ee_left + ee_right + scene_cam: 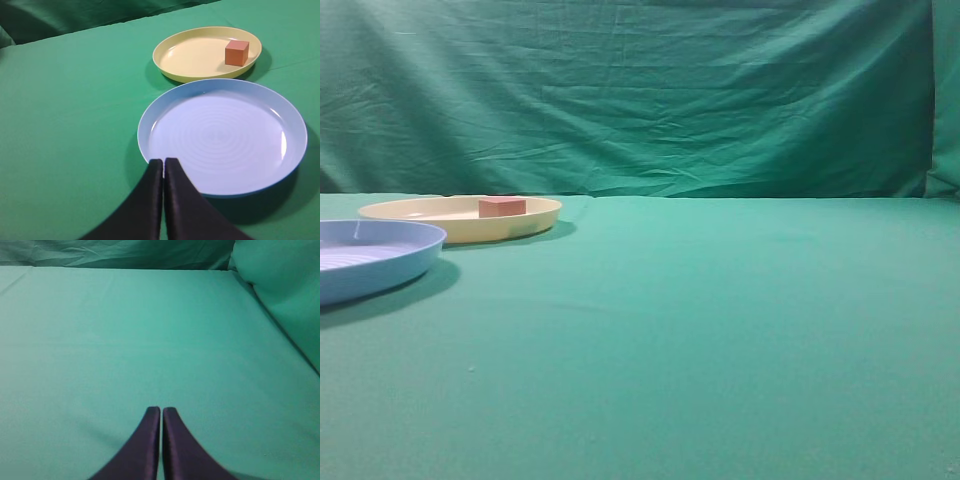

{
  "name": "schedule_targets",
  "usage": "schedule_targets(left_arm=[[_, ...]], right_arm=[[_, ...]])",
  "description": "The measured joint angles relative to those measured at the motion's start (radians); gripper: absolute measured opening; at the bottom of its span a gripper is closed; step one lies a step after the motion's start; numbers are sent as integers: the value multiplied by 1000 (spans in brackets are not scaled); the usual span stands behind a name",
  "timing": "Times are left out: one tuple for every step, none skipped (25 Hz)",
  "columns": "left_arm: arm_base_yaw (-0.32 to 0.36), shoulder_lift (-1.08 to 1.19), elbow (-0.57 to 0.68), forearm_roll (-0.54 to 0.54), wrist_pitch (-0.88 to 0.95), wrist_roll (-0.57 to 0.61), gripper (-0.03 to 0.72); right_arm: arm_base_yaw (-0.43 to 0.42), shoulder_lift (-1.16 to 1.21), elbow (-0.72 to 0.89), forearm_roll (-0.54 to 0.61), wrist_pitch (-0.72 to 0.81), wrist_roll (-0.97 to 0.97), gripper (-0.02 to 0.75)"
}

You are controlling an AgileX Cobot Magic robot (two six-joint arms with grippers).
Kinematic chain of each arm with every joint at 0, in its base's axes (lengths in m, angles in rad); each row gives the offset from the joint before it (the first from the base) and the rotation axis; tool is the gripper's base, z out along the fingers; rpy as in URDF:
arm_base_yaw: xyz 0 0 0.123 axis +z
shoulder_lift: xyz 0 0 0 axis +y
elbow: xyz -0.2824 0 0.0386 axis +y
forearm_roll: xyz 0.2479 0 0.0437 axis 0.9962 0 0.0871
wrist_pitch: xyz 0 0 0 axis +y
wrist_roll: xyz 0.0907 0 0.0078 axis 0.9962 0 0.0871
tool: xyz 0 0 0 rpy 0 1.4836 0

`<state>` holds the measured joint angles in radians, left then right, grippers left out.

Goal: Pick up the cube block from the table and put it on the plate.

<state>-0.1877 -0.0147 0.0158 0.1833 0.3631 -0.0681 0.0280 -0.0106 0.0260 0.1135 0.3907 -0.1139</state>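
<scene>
Nearest the left wrist camera, the left pincer (163,167) is clenched on nothing, fingertips pressed together, hanging over the near edge of the light blue plate (222,137). Beyond it, the cube block (236,52) sits inside the yellow plate (207,54), near its rim, so the task looks done. It seems light, stiff and sharp-edged; opposite flat faces would give the surest hold. Over bare green tabletop (150,340), the right pincer (161,412) is likewise clenched and empty
</scene>
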Motion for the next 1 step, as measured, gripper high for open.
schedule_targets(left_arm=[[0, 0, 0, 0, 0, 0, 0]], right_arm=[[0, 0, 0, 0, 0, 0, 0]])
